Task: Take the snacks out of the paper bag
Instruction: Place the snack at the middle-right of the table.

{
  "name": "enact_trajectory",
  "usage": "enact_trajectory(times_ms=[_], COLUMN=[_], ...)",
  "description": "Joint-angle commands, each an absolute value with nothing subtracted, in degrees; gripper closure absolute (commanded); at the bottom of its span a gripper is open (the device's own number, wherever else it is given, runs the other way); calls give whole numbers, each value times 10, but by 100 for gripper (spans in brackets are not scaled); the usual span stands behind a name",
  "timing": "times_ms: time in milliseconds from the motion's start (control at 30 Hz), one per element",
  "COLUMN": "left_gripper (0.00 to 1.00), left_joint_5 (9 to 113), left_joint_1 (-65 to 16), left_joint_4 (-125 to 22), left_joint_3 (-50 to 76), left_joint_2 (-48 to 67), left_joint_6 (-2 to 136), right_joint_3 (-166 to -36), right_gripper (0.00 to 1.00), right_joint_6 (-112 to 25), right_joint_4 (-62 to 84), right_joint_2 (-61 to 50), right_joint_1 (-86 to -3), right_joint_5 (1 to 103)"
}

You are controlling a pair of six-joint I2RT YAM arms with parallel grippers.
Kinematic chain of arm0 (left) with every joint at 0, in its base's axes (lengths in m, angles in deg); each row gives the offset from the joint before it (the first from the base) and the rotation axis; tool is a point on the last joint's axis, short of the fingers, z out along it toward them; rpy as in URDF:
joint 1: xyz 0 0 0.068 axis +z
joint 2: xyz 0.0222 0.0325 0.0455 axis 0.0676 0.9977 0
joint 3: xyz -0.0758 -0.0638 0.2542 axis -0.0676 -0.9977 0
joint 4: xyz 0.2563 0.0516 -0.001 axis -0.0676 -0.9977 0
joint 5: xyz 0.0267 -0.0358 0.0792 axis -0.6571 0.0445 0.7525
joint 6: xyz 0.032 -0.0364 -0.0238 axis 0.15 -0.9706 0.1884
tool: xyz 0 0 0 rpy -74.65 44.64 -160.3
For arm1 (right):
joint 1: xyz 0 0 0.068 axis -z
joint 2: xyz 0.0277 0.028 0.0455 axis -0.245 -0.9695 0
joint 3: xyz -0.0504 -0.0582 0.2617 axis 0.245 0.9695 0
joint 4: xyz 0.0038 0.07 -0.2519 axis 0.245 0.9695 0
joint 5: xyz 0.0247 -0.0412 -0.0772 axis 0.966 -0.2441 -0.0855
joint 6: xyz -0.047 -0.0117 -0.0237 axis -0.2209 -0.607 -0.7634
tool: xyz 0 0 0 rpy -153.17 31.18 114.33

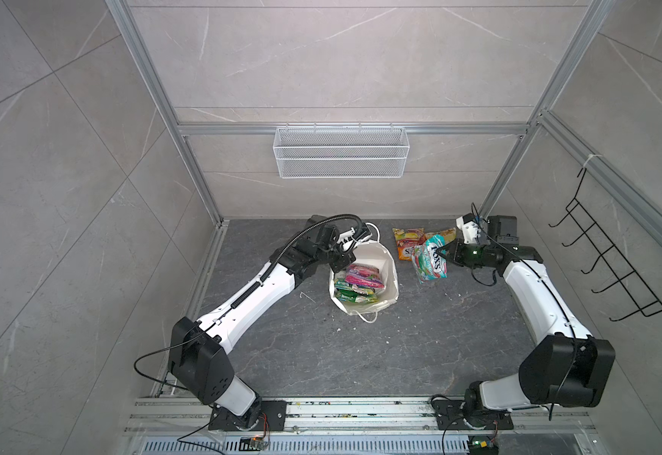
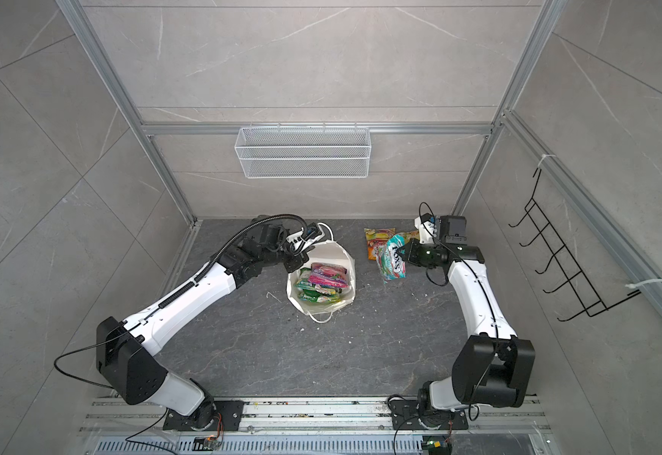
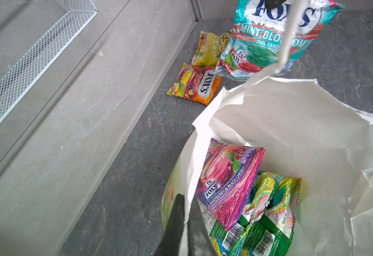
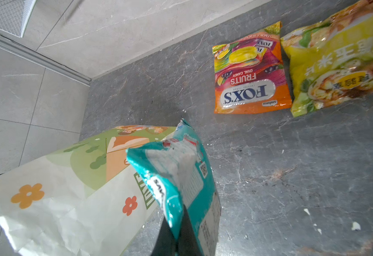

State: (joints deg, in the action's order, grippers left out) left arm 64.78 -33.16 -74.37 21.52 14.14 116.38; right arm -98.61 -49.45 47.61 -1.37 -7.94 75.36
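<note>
Top views: your left fingers (image 1: 340,263) sit at the rim of the upright paper bag (image 1: 378,256) mid-table. Your right fingers (image 1: 445,252) hold a teal packet (image 1: 431,263) upright just to its right, near an orange packet (image 1: 407,247) and a yellow packet (image 1: 445,234) lying flat on the table (image 1: 321,354).

Left wrist view: your fingers are pressed together on the bag's rim. A purple packet (image 3: 229,177) and green packets (image 3: 269,210) lie inside.

Right wrist view: your fingers are clamped on the teal packet's top edge, beside the bag.
</note>
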Motion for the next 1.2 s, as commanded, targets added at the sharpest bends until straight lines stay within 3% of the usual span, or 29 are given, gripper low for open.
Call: enact_trajectory(times_ms=[0,367,933,1067,1167], left_gripper=[100,100,100,100,100], left_joint_5=[641,643,659,658,658], left_joint_1=[-331,-332,-332,-332,-332], left_joint_4=[-716,-718,-730,-730,-729], left_joint_3=[217,223,235,236,231], left_joint_2=[124,135,144,142,141], left_joint_6=[1163,1153,1152,1152,1152], right_joint_3=[-986,-959,-1003,-1013,-1010], right_gripper=[100,100,100,100,100], right_joint_6=[-489,-489,-504,-503,-501], right_joint_4=[501,527,576,579,556], right_joint_2=[-24,-74,-130,-133,-126], right_joint_1=[-84,-100,-109,-114,-125], right_joint_5=[778,738,585,599,667])
